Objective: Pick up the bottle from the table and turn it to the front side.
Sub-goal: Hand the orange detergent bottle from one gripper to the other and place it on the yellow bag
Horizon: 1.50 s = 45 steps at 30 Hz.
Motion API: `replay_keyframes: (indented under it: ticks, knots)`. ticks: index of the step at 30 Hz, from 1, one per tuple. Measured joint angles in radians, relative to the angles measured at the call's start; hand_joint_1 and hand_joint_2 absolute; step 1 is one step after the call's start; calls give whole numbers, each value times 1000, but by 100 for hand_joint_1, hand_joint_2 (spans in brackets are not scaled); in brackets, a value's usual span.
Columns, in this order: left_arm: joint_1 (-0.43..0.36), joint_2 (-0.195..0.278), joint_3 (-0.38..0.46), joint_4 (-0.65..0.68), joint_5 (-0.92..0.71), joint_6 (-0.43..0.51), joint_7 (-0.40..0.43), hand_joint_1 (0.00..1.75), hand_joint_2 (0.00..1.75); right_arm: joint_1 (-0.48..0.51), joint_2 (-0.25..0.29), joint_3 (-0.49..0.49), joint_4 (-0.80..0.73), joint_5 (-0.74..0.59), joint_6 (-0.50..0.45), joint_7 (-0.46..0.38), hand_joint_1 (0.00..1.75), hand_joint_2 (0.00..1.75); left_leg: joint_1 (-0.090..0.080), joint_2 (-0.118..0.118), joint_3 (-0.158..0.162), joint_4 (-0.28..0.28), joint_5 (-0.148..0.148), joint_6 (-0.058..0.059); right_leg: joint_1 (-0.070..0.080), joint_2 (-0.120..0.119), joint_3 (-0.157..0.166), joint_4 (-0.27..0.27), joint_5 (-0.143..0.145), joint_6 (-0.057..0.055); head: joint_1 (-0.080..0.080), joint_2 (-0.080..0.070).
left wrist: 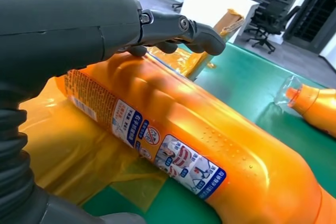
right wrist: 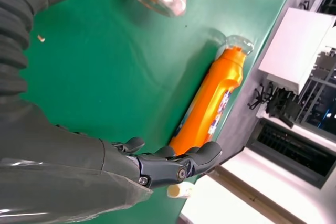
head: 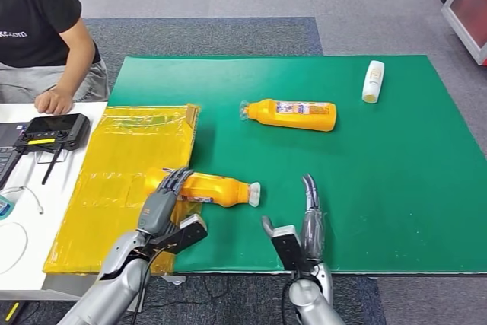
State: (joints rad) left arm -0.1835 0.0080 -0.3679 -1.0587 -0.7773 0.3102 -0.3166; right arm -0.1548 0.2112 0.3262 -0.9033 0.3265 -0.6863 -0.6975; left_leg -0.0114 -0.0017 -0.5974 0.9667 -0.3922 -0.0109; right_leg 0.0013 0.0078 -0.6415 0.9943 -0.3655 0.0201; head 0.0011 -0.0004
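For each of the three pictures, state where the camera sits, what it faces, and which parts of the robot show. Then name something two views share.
Head view: high on the body, facing down at the green table; both arms show.
Left wrist view: behind the left hand, which rests on the near orange bottle.
Right wrist view: behind the right hand, facing the far orange bottle.
Shared: head and left wrist views both show the near orange bottle.

Small print and pictograms are carried on the orange bottle's [left wrist: 206, 145] blue-and-white label [left wrist: 186, 166], but no wording can be read.
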Motion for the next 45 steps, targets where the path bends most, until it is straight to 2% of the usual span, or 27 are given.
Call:
replay_keyframes:
  ticks: [10, 14, 20, 23, 35, 45]
  knots:
    - [83, 0, -29, -50, 25, -18, 17, 0, 175, 32, 0, -35, -21, 12, 0, 0, 0, 175, 0, -4, 23, -1, -12, 3, 0, -4, 26, 0, -16, 1, 0, 0]
    - [102, -2, -49, -55, 37, -27, 16, 0, 175, 33, 0, -35, -21, 13, 0, 0, 0, 175, 0, -9, 32, -2, -18, 1, 0, -9, 35, 0, -23, 2, 0, 0]
    - [169, 0, -72, -52, 60, -70, 27, 0, 175, 39, 0, -37, -21, 12, 0, 0, 0, 175, 0, -5, 27, -1, -11, 2, 0, -5, 27, 0, -13, 2, 0, 0]
    - [176, 1, -74, -52, 69, -72, 32, 0, 175, 41, 1, -39, -20, 10, 0, 0, 0, 175, 0, -6, 24, -1, -10, 3, 0, -6, 26, 0, -13, 3, 0, 0]
    - [203, 10, -103, -52, 89, 20, 73, 0, 175, 54, 1, -40, -18, 10, 0, 0, 0, 175, 0, -7, 26, -1, -14, 2, 0, -7, 28, 0, -17, 2, 0, 0]
    - [202, 14, -121, -52, 89, 42, 73, 0, 175, 54, 0, -40, -17, 21, 0, 0, 0, 175, 0, -7, 26, -1, -14, 2, 0, -7, 27, 0, -17, 2, 0, 0]
